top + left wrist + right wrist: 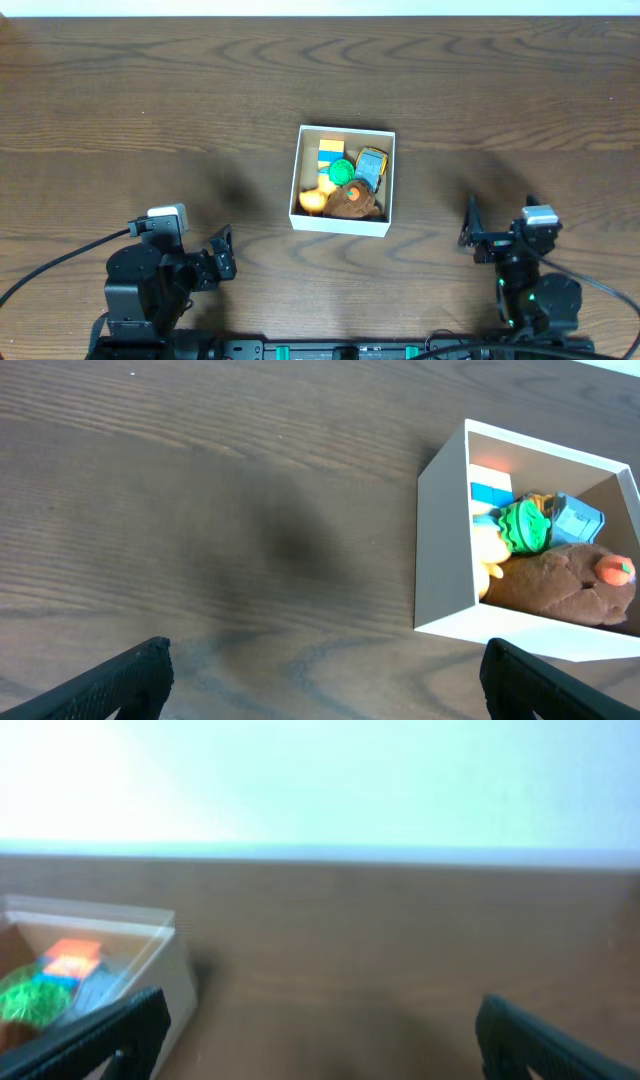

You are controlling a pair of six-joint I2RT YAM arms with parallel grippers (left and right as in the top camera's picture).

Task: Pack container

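Observation:
The container is a small white square box at the table's middle. It holds several toys: a brown plush, a green toy, a yellow toy, an orange-blue block and a grey-blue toy. It also shows in the left wrist view and the right wrist view. My left gripper is open and empty, low left of the box; its fingers show in its wrist view. My right gripper is open and empty, right of the box, also seen in its wrist view.
The dark wood table spreads around the box. Cables run from both grippers out to the sides. A pale wall lies beyond the table's far edge.

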